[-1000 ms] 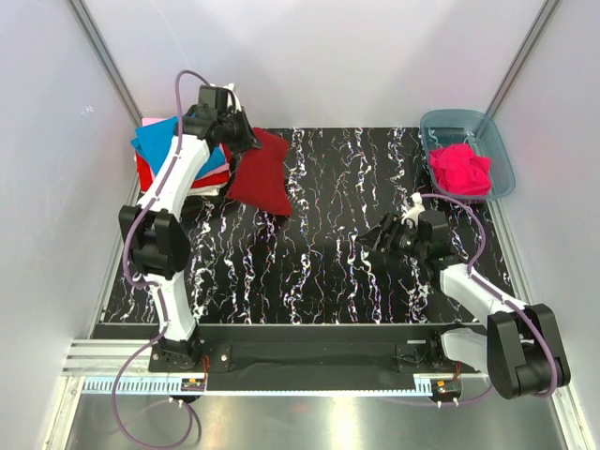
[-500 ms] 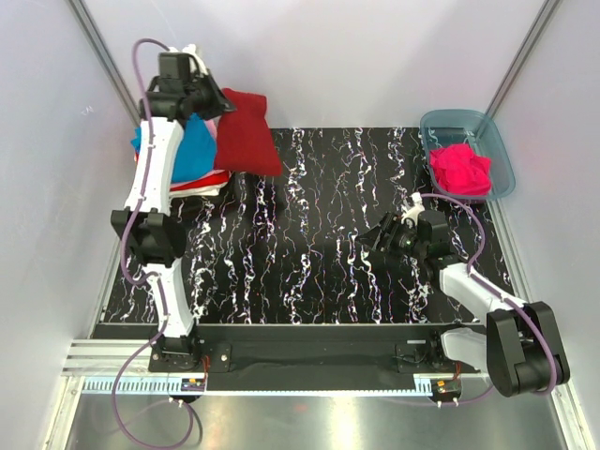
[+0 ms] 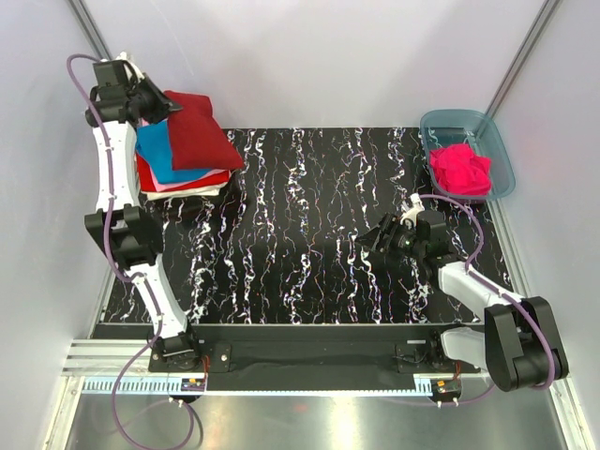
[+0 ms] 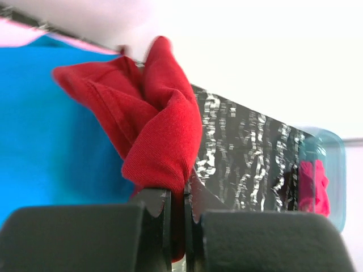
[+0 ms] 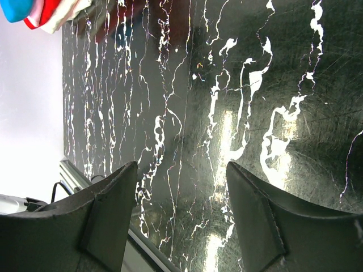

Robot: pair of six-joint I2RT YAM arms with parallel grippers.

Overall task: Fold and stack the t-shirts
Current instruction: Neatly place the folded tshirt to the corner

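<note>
A folded dark red t-shirt (image 3: 197, 129) lies over the stack of folded t-shirts (image 3: 178, 173) at the back left, on top of the bright blue one (image 3: 159, 150). My left gripper (image 3: 161, 105) is shut on its edge, high above the stack. In the left wrist view the red cloth (image 4: 153, 130) bunches between the fingers (image 4: 156, 212), with blue cloth (image 4: 51, 130) under it. A hot pink t-shirt (image 3: 459, 169) lies crumpled in the translucent tub (image 3: 492, 141) at the back right. My right gripper (image 3: 382, 236) is open and empty, low over the black marbled table (image 3: 309, 244); the right wrist view shows its spread fingers (image 5: 108, 215) over bare table.
The stack has red, pale pink and white layers under the blue one, and its corner shows in the right wrist view (image 5: 39, 14). White walls close in on both sides. A metal rail (image 3: 309, 342) runs along the near edge.
My left gripper has swung left and back with the dark red t-shirt, carrying it from beside the stack onto it. The right arm has not moved.
</note>
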